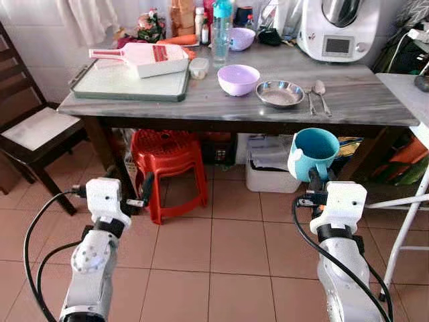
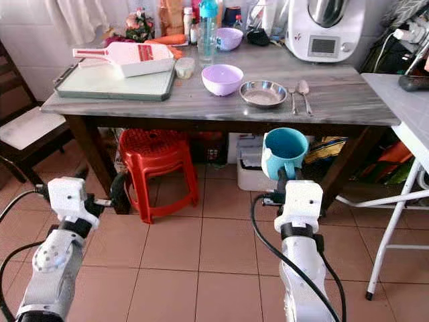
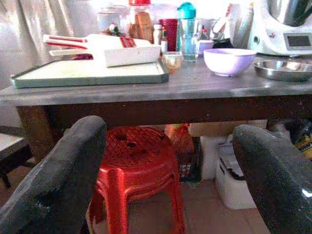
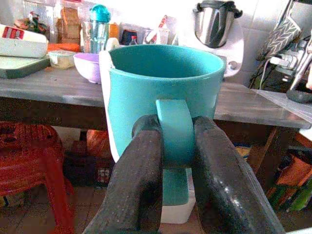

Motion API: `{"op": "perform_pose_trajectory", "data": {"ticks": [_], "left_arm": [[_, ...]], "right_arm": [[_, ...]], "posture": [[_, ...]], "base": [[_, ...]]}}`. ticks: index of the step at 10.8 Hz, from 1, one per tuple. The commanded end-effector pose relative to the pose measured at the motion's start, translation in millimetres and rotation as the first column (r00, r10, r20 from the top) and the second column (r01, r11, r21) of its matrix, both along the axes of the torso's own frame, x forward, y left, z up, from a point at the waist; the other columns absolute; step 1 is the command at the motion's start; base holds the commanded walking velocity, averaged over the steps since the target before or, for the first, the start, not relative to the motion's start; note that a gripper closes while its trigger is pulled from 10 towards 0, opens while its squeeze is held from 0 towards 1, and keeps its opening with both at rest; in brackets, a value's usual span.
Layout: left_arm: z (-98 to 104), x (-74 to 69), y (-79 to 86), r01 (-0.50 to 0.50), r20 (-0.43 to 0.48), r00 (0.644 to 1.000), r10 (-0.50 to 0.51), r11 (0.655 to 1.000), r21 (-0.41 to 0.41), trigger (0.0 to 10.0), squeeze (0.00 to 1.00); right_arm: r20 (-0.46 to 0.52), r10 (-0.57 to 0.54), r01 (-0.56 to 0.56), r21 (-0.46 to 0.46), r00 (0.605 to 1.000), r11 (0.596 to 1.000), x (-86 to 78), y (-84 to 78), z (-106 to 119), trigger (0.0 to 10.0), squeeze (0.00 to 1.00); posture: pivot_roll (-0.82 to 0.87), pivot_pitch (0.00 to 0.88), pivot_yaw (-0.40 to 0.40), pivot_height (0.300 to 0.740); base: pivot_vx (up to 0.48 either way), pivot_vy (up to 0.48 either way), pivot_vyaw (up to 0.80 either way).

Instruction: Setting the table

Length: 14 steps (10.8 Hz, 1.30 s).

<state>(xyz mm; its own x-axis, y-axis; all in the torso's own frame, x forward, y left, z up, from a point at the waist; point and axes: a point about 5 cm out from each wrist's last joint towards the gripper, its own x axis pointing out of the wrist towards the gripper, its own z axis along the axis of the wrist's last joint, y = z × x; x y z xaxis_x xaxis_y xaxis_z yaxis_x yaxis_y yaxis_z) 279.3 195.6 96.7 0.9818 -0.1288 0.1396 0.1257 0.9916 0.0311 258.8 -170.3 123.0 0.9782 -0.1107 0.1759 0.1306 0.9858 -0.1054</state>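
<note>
A teal mug hangs upright in front of the grey table, higher than its top. My right gripper is shut on the mug's handle. On the table stand a lilac bowl, a steel dish, and a fork and spoon. My left gripper is open and holds nothing, a little higher than the table top before the red stool.
A green tray with a white and red slicer covers the table's left part. Bottles, a second lilac bowl and a kitchen machine line the back. A dark chair is left, a white folding table right.
</note>
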Motion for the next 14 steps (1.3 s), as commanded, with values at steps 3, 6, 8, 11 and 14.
{"op": "perform_pose_trajectory", "data": {"ticks": [3,6,8,11,14], "left_arm": [[2,-0.4,-4.2,0.045,-0.002,0.999,-0.045,0.999,-0.019,10.0,0.0],[1,0.5,-10.4,0.083,-0.008,0.997,-0.083,0.996,-0.034,10.0,0.0],[1,1.8,-10.9,0.086,-0.01,0.996,-0.086,0.995,-0.044,10.0,0.0],[7,4.6,-21.1,0.122,-0.001,0.992,-0.123,0.99,-0.075,10.0,0.0],[8,6.0,-22.8,0.135,-0.005,0.991,-0.136,0.987,-0.082,10.0,0.0]], "right_arm": [[0.005,-0.003,0.003,0.007,1.0,1.0,5.3,-0.3,2,10.0,0.0],[0.003,0.001,-0.001,0.015,1.0,1.0,8.2,0.6,2,10.0,0.0],[-0.001,0.006,-0.006,0.013,1.0,1.0,9.3,1.1,0,10.0,0.0],[0.002,0.003,-0.003,0.012,1.0,1.0,11.6,1.5,1,10.0,0.0],[0.002,0.006,-0.006,0.013,1.0,1.0,13.4,1.5,0,10.0,0.0]], "posture": [[0.0,0.009,-0.008,0.74],[0.0,0.007,-0.005,0.74],[0.0,0.005,-0.004,0.74],[0.0,0.003,-0.001,0.74],[0.0,0.0,0.0,0.74]], "base": [[0.304,0.0,-0.14],[0.325,0.0,-0.49],[0.328,0.0,0.0],[0.33,0.0,0.0],[0.33,0.0,-0.76]]}}
